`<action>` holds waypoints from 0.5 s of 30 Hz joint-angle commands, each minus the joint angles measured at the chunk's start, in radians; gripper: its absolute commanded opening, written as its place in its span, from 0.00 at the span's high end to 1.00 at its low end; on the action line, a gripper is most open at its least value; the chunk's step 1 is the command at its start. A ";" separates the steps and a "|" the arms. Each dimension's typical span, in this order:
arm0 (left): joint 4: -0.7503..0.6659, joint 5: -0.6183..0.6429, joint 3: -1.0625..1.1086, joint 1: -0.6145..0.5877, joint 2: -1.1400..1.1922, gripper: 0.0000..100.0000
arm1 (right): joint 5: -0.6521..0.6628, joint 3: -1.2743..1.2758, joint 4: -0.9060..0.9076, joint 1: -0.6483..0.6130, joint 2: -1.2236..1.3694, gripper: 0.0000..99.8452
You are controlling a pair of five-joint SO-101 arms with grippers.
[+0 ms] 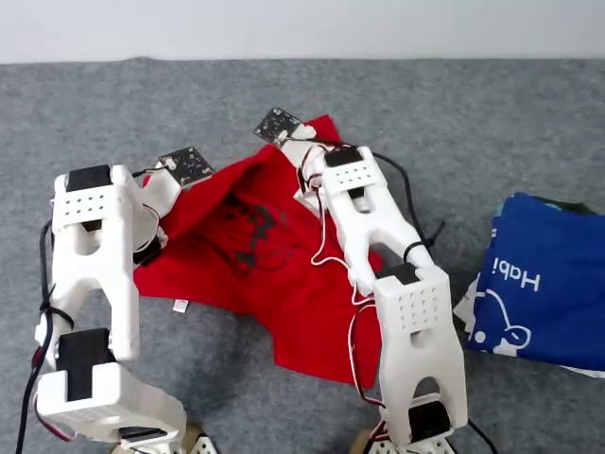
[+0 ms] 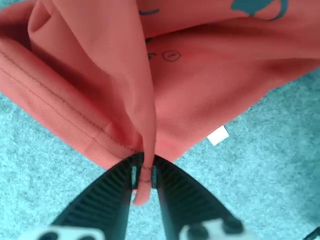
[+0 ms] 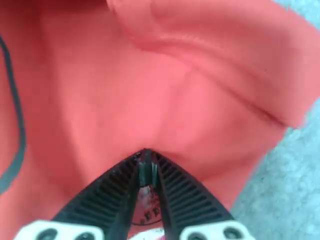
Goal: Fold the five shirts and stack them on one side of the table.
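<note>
A red shirt with a dark print lies crumpled in the middle of the grey table. My left gripper is shut on a fold of the red shirt at its left edge. My right gripper is shut on the red shirt near its far top edge. In the high view the left arm stands at the shirt's left side and the right arm lies across its right half. A blue shirt with white print sits folded at the table's right edge.
A small white tag shows at the shirt's lower left hem, also seen as a white tag. Grey table lies bare at the back and front left. Cables run along the right arm.
</note>
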 commanded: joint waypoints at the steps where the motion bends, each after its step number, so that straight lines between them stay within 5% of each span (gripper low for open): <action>1: 0.011 -0.011 -0.010 -0.002 -0.058 1.00 | 0.009 -0.040 0.199 -0.013 -0.076 0.99; 15: -0.015 -0.012 -0.012 0.015 -0.058 1.00 | 0.005 -0.072 0.768 -0.012 -0.120 0.99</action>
